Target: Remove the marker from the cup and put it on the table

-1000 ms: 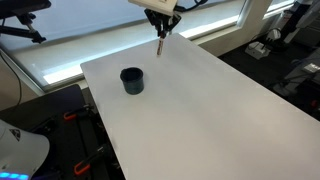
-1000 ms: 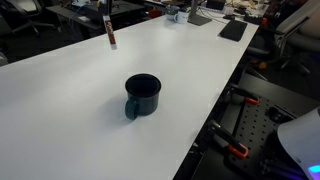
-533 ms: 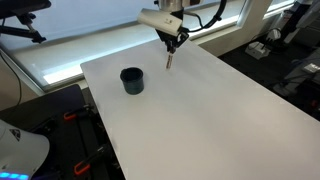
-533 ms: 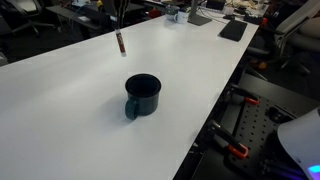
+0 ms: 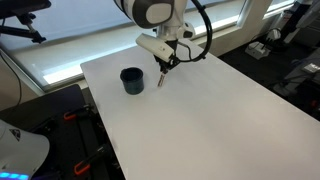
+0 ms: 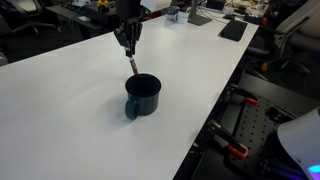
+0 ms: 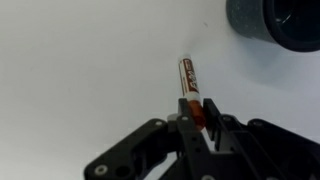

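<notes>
Marker [image 7: 189,78] is being gripped by the tool [image 7: 197,118] beside the cup [image 7: 278,24], over the white bench [image 7: 80,70].

In the wrist view, one end of the marker is being pinched between the tool's clenched fingers, and its reddish-labelled barrel is being pointed straight out from the tool toward the bench surface. In both exterior views the marker [image 5: 161,78] [image 6: 133,66] is being held outside the cup, hanging below the tool [image 5: 166,62] [image 6: 128,44] at a slight tilt. The dark cup [image 5: 132,80] [image 6: 143,95] is being left standing upright just beside the marker's lower tip, apart from the tool. Whether that tip is touching the bench [image 5: 200,120] [image 6: 60,110] cannot be told.
</notes>
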You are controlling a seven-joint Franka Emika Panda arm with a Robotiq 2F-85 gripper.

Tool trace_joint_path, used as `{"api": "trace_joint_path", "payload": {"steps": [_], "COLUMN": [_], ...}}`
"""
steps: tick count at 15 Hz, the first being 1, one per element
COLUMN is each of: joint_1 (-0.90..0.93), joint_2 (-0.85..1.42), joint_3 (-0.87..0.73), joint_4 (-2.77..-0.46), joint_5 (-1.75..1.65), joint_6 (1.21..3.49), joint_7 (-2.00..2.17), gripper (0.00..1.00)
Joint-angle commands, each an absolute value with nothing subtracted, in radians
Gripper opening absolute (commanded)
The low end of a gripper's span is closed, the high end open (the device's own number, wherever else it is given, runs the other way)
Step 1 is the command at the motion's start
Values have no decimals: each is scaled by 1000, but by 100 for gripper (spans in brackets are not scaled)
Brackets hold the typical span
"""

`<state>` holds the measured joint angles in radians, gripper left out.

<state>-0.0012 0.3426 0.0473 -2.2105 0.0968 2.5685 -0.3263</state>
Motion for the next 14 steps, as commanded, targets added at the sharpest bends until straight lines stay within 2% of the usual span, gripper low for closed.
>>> {"api": "trace_joint_path", "payload": {"steps": [1, 2, 3, 4, 7, 8, 14], "joint_1": [-18, -23, -26, -28, -34, -34, -34], "joint_2": [376, 379, 376, 369, 380, 382, 382], "joint_3": [56, 59, 59, 63, 63, 63, 63], "joint_4": [-2212, -2208, -2210, -2207, -2207, -2207, -2207], "joint_5": [87, 93, 99, 87, 87, 87, 87], "joint_6": [2575, 2569, 2572, 2568, 2568, 2568, 2568], "joint_7": [-285, -285, -274, -296, -294, -294, -293], "gripper": [5, 5, 44, 20, 41, 44, 44]}}
